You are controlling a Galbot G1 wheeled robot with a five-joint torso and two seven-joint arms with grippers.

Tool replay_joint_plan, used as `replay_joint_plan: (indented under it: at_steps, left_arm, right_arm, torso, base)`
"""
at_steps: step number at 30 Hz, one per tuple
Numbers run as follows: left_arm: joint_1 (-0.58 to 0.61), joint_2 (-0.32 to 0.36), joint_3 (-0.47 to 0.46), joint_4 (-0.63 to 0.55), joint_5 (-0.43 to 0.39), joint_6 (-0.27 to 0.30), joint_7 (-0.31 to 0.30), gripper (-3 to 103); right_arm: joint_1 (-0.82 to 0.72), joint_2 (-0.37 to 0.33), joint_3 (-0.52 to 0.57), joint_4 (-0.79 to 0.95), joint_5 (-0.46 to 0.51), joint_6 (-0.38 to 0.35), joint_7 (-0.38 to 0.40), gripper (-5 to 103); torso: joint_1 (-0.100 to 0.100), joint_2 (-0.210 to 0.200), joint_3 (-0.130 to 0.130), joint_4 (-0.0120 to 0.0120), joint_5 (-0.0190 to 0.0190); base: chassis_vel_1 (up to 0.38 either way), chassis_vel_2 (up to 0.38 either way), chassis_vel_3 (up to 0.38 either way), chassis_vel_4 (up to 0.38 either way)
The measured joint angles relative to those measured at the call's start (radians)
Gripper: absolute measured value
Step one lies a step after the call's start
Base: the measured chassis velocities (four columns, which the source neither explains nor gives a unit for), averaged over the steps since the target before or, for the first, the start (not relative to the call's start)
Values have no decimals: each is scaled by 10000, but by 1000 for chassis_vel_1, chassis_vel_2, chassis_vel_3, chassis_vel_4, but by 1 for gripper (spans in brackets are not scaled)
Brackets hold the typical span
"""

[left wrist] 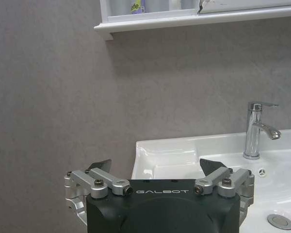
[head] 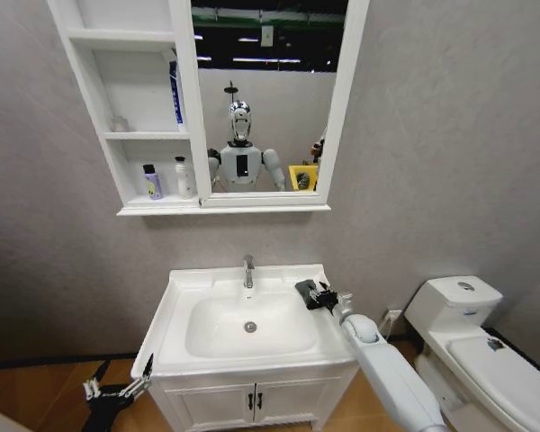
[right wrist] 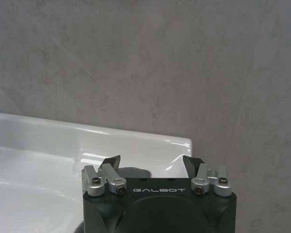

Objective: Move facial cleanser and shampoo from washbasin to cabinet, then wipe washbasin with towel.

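Bottles (head: 153, 183) already on cabinet (head: 126, 135) — wipe step in hand. Right gripper (head: 320, 294) wide open over basin (head: 189, 281) rim, towel (head: 305, 288) just ahead; next: close on towel. Left gripper (head: 117, 385) open, parked low beside basin

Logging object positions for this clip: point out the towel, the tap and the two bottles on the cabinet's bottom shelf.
towel (head: 307, 289): head view, on the dark cloth's middle, at the right tool.
tap (left wrist: 253, 130): left wrist view, on the chrome column.
bottles (head: 152, 182): head view, on the purple-labelled bottle's body; the white one stands beside it.
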Motion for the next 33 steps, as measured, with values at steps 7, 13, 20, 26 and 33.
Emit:
replay_joint_plan:
  at_steps: [7, 13, 20, 26, 33]
  left_arm:
    - [0, 0, 0, -1, 0, 0, 0, 100]
    - [0, 0, 2, 0, 0, -1, 0, 100]
    - [0, 0, 0, -1, 0, -1, 0, 100]
    - [0, 0, 0, -1, 0, 0, 0, 100]
    - [0, 0, 0, -1, 0, -1, 0, 100]
  right_arm:
    - [-2826, -789, 1634, 3767, -22, -282, 1905, 98]
    - [-7100, 100, 4186, 7747, -642, 484, 2146, 100]
    - [-11171, 1711, 5990, 9501, -890, 2413, 1974, 100]
    - [-12761, 1849, 5687, 10423, 37, 2322, 2205, 100]
    - [-13139, 1963, 5047, 11614, 357, 1392, 2316, 100]
  torso:
    - [0, 0, -1, -3, 1]
    - [-2, 1, -3, -4, -1]
    - [-3, 2, -3, -10, -2]
    - [-3, 2, -1, 6, 3]
    - [0, 0, 0, -3, 0]
  base:
    - [0, 0, 0, 0]
    - [0, 0, 0, 0]
    - [0, 0, 0, 0]
    - [0, 0, 0, 0]
    - [0, 0, 0, 0]
